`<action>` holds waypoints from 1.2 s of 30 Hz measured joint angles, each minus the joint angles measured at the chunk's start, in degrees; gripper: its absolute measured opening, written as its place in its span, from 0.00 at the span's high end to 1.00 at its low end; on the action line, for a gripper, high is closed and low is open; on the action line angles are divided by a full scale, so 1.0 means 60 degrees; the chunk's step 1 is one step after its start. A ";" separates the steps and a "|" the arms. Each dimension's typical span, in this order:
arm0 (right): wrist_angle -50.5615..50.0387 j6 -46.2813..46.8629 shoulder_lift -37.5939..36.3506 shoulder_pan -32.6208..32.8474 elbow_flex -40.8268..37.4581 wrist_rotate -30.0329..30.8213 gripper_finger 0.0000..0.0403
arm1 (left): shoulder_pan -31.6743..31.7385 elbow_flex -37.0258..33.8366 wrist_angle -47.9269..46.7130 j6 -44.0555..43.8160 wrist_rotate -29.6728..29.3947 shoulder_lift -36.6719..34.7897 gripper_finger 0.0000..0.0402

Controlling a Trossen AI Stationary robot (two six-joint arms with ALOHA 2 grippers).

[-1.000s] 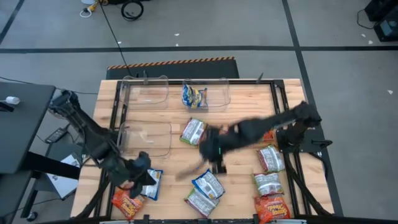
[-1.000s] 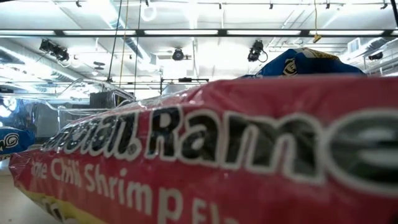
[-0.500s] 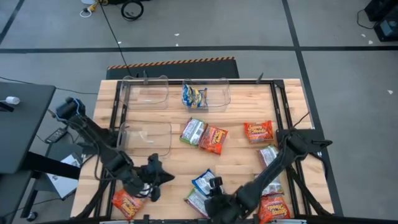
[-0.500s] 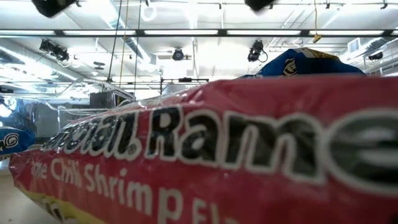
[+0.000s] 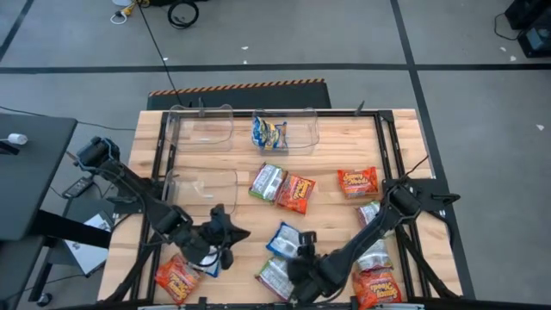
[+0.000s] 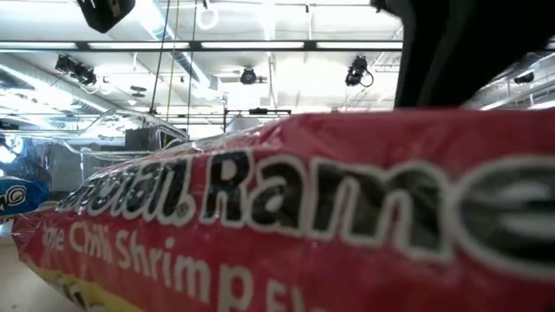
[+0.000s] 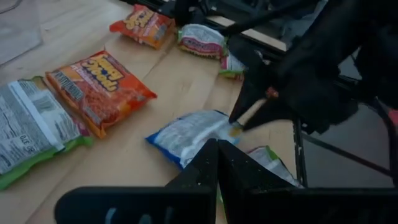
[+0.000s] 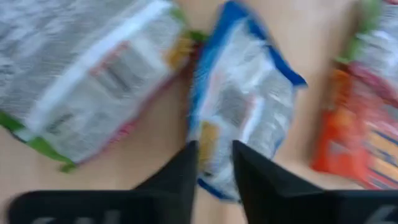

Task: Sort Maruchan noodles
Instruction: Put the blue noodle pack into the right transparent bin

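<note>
Since a second ago my right gripper (image 5: pixel 303 269) has swung down, part-open over a blue crinkly noodle packet (image 5: pixel 282 240). Left gripper (image 5: pixel 225 244) shut, empty. One packet (image 5: pixel 268 133) binned; others litter the table (image 5: pixel 331 220).

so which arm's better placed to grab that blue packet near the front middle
Right. Its claw hangs right over the blue packet, fingers apart around its edge. The left claw is shut and farther off, beside another blue packet.
</note>
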 joint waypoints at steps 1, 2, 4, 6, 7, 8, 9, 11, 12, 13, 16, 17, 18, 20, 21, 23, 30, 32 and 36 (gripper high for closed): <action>-0.0285 0.0123 -0.0187 -0.0076 0.0000 0.0062 0.83 | 0.0054 0.0000 0.0030 0.0018 0.0007 0.0000 0.97; -0.0482 0.0190 -0.0393 -0.0188 0.0000 0.0062 0.91 | 0.0092 0.0000 0.0063 0.0023 0.0004 0.0000 0.97; -0.0683 0.0164 -0.0865 -0.0443 0.0000 0.0096 0.97 | 0.0154 0.0000 0.0082 0.0101 -0.0032 0.0000 0.97; -0.0812 -0.0075 -0.1300 -0.0734 0.0000 0.0220 0.97 | 0.0218 0.0000 0.0195 0.0351 -0.0028 0.0000 0.97; -0.0796 -0.0242 -0.1504 -0.0870 0.0000 0.0242 0.98 | 0.0240 0.0000 0.0242 0.0443 -0.0026 0.0000 0.97; -0.0769 -0.0382 -0.1712 -0.0983 0.0000 0.0244 0.98 | 0.0264 0.0000 0.0310 0.0559 -0.0022 0.0000 0.97; -0.0701 -0.0538 -0.1915 -0.1076 0.0000 0.0241 0.98 | 0.0291 0.0000 0.0399 0.0649 -0.0020 0.0000 0.97; -0.0425 -0.0813 -0.2221 -0.1182 0.0009 0.0090 0.98 | 0.0300 0.0000 0.0436 0.0675 -0.0029 -0.0002 0.97; -0.0350 -0.0996 -0.2301 -0.1184 0.0018 -0.0078 0.96 | 0.0304 0.0000 0.0436 0.0670 -0.0029 -0.0004 0.97; -0.0325 -0.1190 -0.2325 -0.1152 0.0018 -0.0278 0.94 | 0.0302 0.0000 0.0443 0.0664 -0.0027 -0.0004 0.97; -0.0336 -0.1689 -0.2107 -0.0863 0.0018 -0.0948 0.84 | 0.0296 0.0000 0.0454 0.0664 0.0137 -0.0004 0.97; -0.0309 -0.1874 -0.1944 -0.0756 0.0018 -0.1240 0.80 | 0.0296 0.0000 0.0452 0.0664 0.0224 -0.0004 0.97; -0.0267 -0.2064 -0.1754 -0.0632 0.0018 -0.1458 0.76 | 0.0282 0.0000 0.0459 0.0664 0.0299 -0.0004 0.97; -0.0163 -0.2409 -0.1241 -0.0401 0.0015 -0.1497 0.67 | 0.0267 0.0000 0.0458 0.0664 0.0328 -0.0004 0.97; -0.0083 -0.2589 -0.0958 -0.0298 0.0008 -0.1329 0.62 | 0.0267 0.0000 0.0462 0.0664 0.0328 -0.0004 0.97; 0.0037 -0.2912 -0.0358 -0.0107 0.0004 -0.0727 0.54 | 0.0271 0.0000 0.0462 0.0664 0.0328 -0.0004 0.97; 0.0156 -0.4042 0.1301 0.0346 0.0000 0.0365 0.45 | 0.0267 0.0000 0.0463 0.0661 0.0333 -0.0004 0.97; 0.0229 -0.3839 0.1354 0.0341 -0.0007 0.0596 0.47 | 0.0267 0.0000 0.0465 0.0655 0.0339 -0.0004 0.97; -0.0039 -0.3187 0.1148 0.0071 0.0004 0.1733 0.59 | 0.0267 0.0000 0.0466 0.0611 0.0336 -0.0004 0.97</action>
